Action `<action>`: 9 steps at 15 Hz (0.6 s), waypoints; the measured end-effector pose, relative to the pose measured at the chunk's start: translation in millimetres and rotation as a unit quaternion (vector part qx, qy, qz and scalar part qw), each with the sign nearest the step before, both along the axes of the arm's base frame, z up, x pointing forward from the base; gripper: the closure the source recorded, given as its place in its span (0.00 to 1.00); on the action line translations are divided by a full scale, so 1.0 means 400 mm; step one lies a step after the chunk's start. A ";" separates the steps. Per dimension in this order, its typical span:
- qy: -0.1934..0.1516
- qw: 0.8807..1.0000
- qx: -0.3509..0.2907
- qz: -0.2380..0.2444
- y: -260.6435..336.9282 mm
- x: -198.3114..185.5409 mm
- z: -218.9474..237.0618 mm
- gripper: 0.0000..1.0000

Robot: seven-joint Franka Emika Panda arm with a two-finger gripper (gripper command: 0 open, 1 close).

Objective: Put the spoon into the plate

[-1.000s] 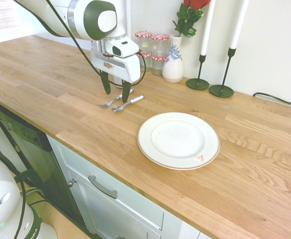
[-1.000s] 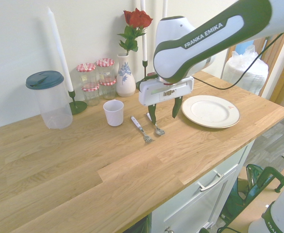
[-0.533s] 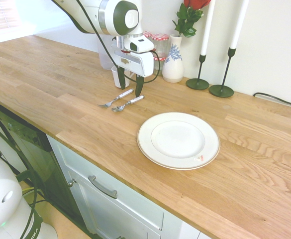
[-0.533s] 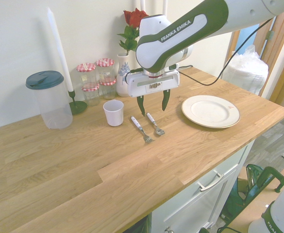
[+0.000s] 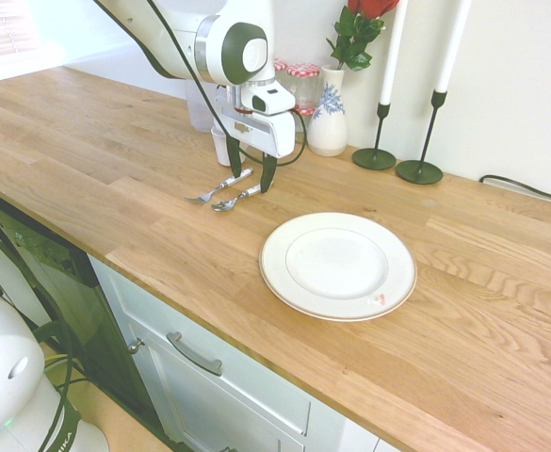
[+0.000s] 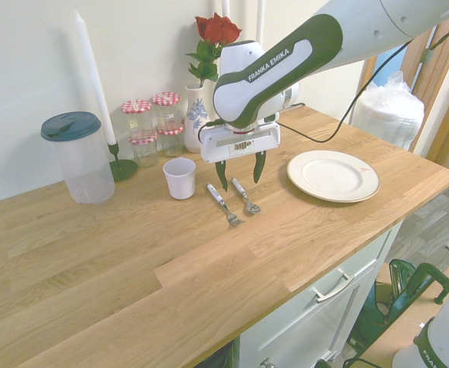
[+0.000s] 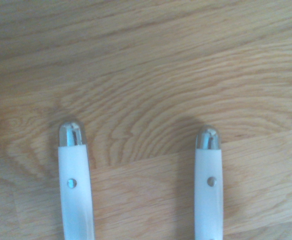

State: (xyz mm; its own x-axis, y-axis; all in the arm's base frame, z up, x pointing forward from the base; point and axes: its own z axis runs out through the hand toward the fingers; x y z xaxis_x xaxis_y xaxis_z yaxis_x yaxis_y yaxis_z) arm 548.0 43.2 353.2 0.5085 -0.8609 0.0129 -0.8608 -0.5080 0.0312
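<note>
The spoon (image 5: 238, 197) (image 6: 245, 196) lies on the wooden counter beside a fork (image 5: 218, 187) (image 6: 222, 204); both have white handles. Right of them in the second exterior view sits the white plate (image 5: 280, 282) (image 6: 308, 181), with nothing on it. My gripper (image 5: 251, 173) (image 6: 240, 177) hangs open just above the two handle ends, holding nothing, with the spoon's handle end roughly below the gap between its fingers. Both handle ends show close up in the wrist view: the spoon (image 7: 208, 185), and the fork (image 7: 74, 180) on the cup's side.
A white cup (image 6: 179, 178) stands close behind the fork. Along the wall are jars with red checked lids (image 6: 151, 119), a vase with a rose (image 6: 199, 115), candle holders (image 5: 397, 160) and a plastic jug with a teal lid (image 6: 77, 157). The counter's front edge (image 5: 190, 301) is near.
The gripper has moved back from over the middle of the cutlery towards the handle ends by the cup and come lower. It stayed open. Spoon, fork and plate have not moved.
</note>
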 end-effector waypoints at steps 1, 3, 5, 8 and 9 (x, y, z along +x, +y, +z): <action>0.001 1.000 0.000 0.002 0.001 0.001 -0.007 0.00; 0.004 1.000 0.000 0.003 -0.003 0.003 -0.017 0.00; 0.007 1.000 0.001 0.011 -0.009 0.006 -0.031 0.00; 0.002 1.000 0.001 0.023 -0.018 0.020 -0.029 1.00; 0.000 1.000 0.002 0.024 -0.021 0.025 -0.024 1.00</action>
State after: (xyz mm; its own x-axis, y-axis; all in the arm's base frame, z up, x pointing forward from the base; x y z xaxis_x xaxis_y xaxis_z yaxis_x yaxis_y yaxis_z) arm 557.8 34.7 343.5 0.5497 -0.8353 0.0102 -0.8352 -0.5492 0.0287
